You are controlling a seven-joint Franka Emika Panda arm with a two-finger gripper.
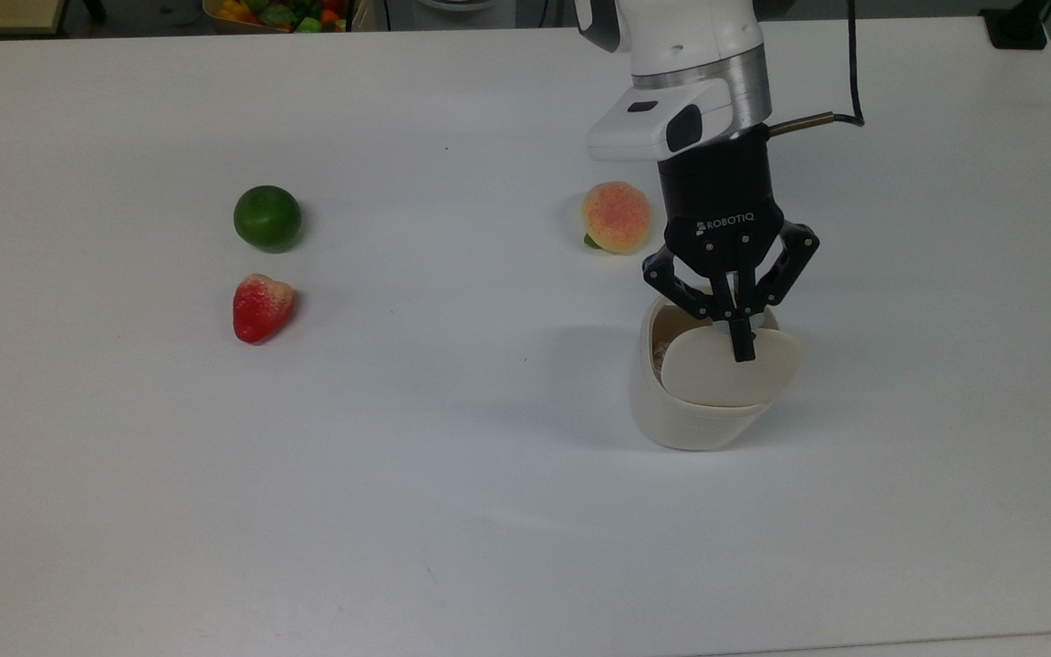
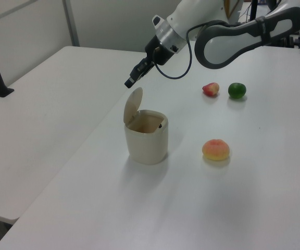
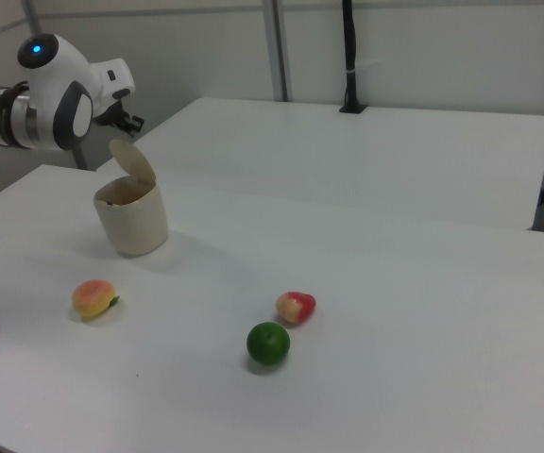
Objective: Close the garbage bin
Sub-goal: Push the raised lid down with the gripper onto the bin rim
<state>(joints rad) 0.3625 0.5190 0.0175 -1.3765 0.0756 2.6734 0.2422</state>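
Claw (image 1: 743, 351) hung with its two fingers pressed together and nothing between them, tip above the raised lid (image 1: 732, 367) of the garbage bin (image 1: 690, 415), whose mouth stood uncovered. Left to right across the top view, a green lime (image 1: 267, 218) sat at the bin's ten o'clock on the white worktop (image 1: 452, 511), a strawberry (image 1: 261, 307) just below it, and a peach (image 1: 616, 216) at the bin's eleven o'clock, beside the arm (image 1: 690, 82). None lay between claw and lid.
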